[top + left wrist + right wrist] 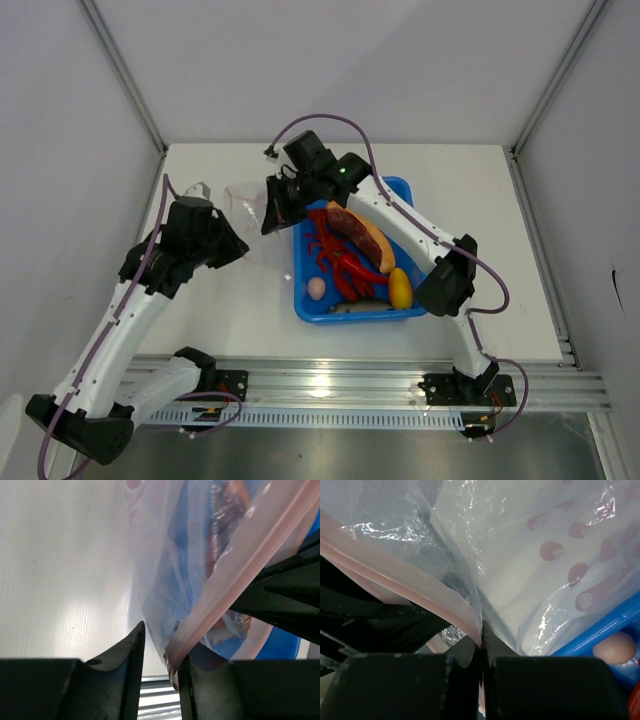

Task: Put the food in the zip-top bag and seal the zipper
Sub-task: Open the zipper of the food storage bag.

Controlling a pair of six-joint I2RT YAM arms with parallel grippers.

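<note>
Tabletop: white tabletop (pixel 220 310), carrying everything listed.
Tub: blue rectangular plastic tub (pixel 300 300), about midway between the left and right edges.
Tub, near wall: grey toy fish (pixel 355 307); pale toy egg (pixel 316 288) at the left; yellow toy pepper (pixel 400 288) at the right.
Tub, further back: red toy crayfish (pixel 335 260); brown toy steak slab (pixel 360 235) just beside it.
Left pincer (pixel 161 642): partly spread, the zipper strip between its fingers and lying against one of them.
Bag: crinkly clear plastic zip-top bag (pixel 250 215), just left of the tub, between the two pincers.
Zipper: thin pink-red strip (pixel 240 555) along the bag's mouth.
Right pincer (pixel 481 635): pressed together, pinching the bag at that strip.
</note>
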